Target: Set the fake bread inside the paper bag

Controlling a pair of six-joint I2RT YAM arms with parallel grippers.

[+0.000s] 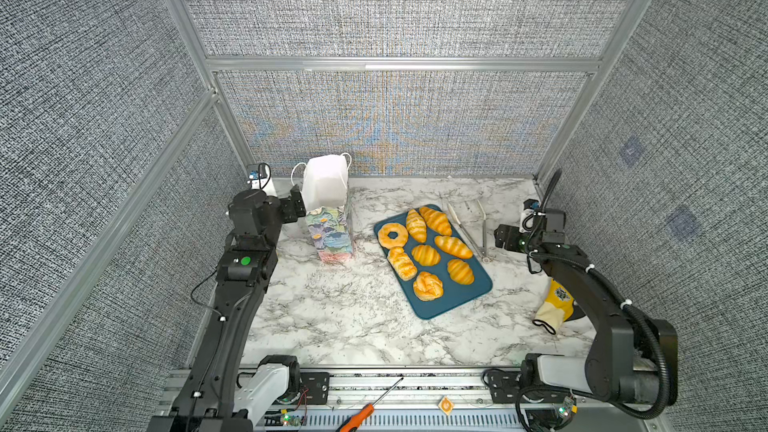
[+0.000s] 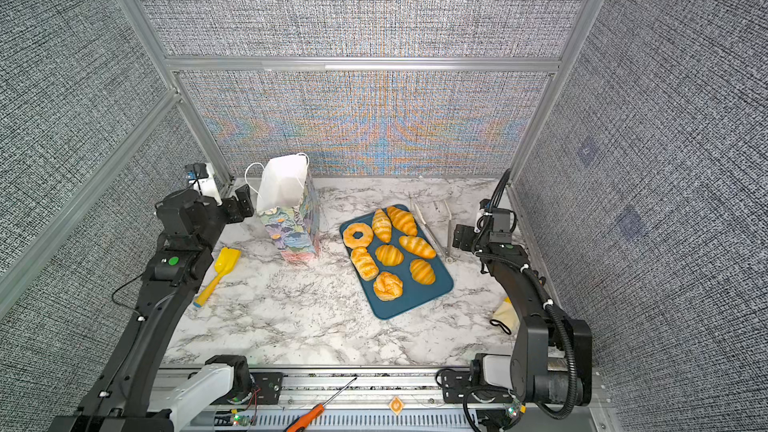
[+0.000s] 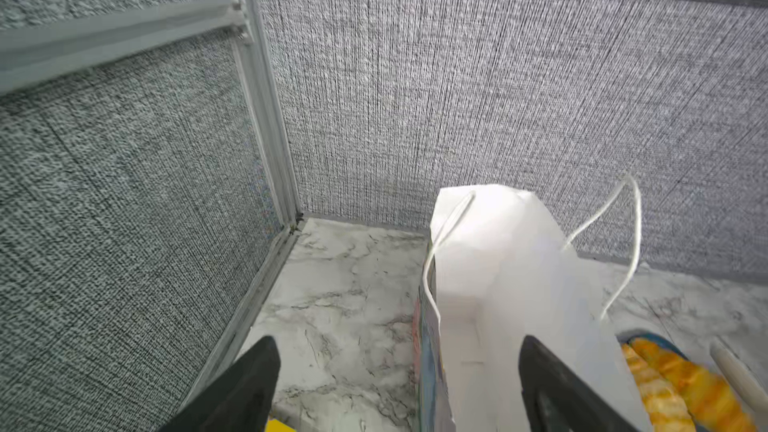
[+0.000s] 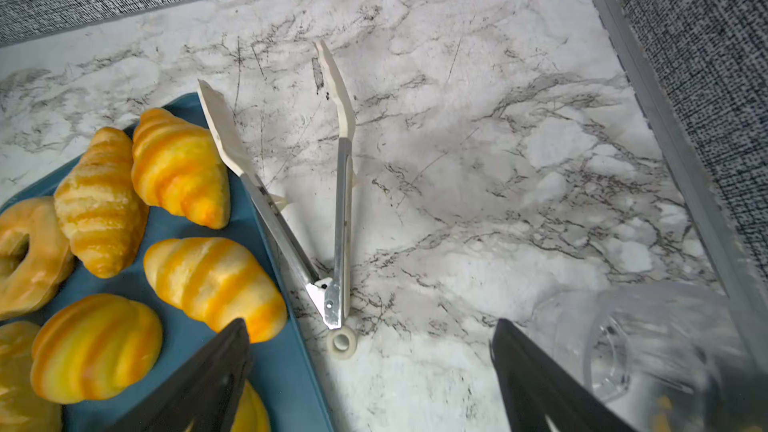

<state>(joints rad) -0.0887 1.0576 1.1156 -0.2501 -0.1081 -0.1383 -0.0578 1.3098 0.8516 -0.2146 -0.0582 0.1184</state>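
Note:
Several glossy orange fake bread pieces (image 1: 426, 254) lie on a blue tray (image 1: 455, 299) right of centre in both top views, among them a ring doughnut (image 1: 392, 235) and a knotted bun (image 1: 428, 285). The floral paper bag (image 1: 330, 226) stands upright at the back left, its white-lined mouth open. My left gripper (image 1: 297, 205) is open at the bag's left rim. In the left wrist view the left gripper (image 3: 399, 367) straddles the bag wall (image 3: 428, 367). My right gripper (image 1: 505, 236) is open and empty, just right of the tray. In the right wrist view the right gripper (image 4: 370, 367) is near a croissant (image 4: 212, 280).
Metal tongs (image 1: 467, 226) lie between the tray and my right gripper. A yellow toy shovel (image 2: 220, 268) lies by the left arm. A yellow-white glove (image 1: 555, 305) lies under the right arm. A clear cup (image 4: 623, 347) stands by the right wall. A screwdriver (image 1: 365, 409) rests on the front rail.

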